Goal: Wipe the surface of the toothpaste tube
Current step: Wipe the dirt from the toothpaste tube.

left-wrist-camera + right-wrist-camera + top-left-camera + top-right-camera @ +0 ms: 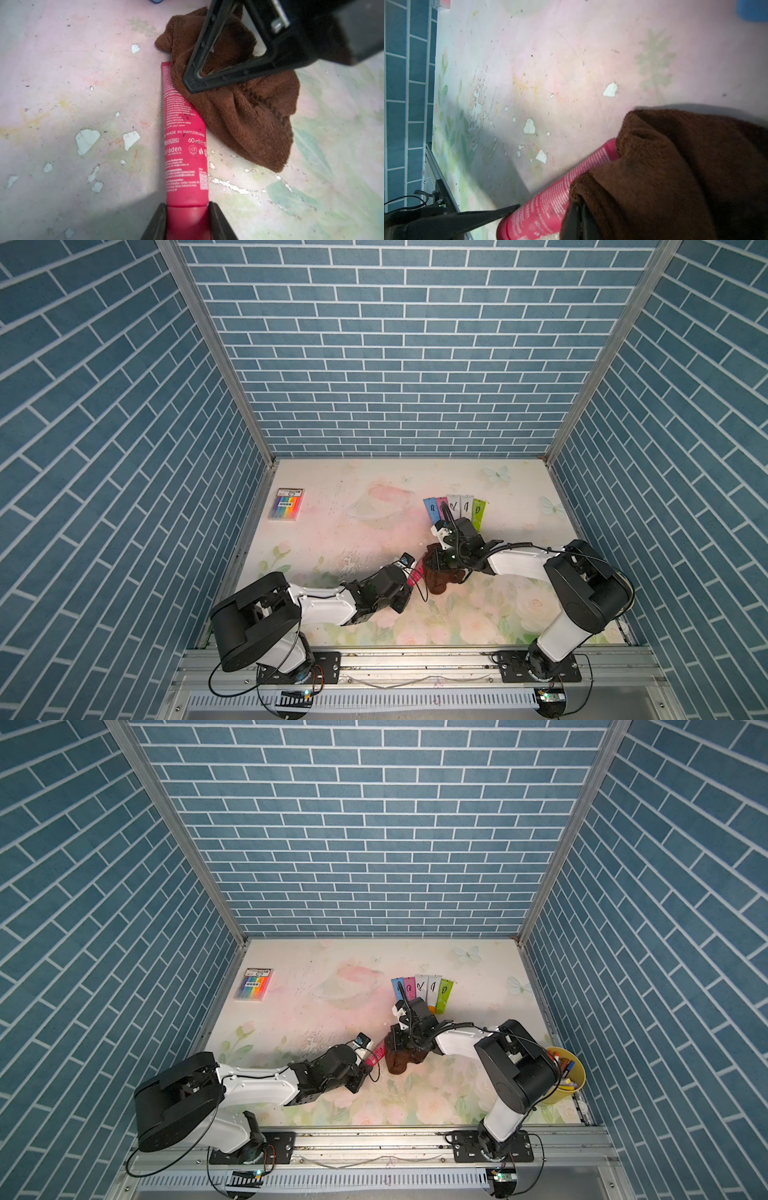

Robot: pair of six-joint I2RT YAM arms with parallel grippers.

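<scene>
A red toothpaste tube [185, 149] lies flat on the floral table, also seen in both top views [414, 576] [376, 1054]. My left gripper [187, 205] is shut on its cap end, one finger on each side. A brown cloth [245, 116] is bunched over the tube's far, flat end and hides that part. My right gripper [578, 204] is shut on the cloth [675, 176] and presses it down against the tube [550, 205]. In the top views the two grippers meet at the table's middle, with the cloth [440, 578] under the right one [436, 562].
A row of coloured tubes [455, 508] lies just behind the right wrist. A flat pack of coloured pens [286, 504] sits at the back left. A yellow cup of pens [567, 1073] stands by the right arm's base. Blue tiled walls close three sides.
</scene>
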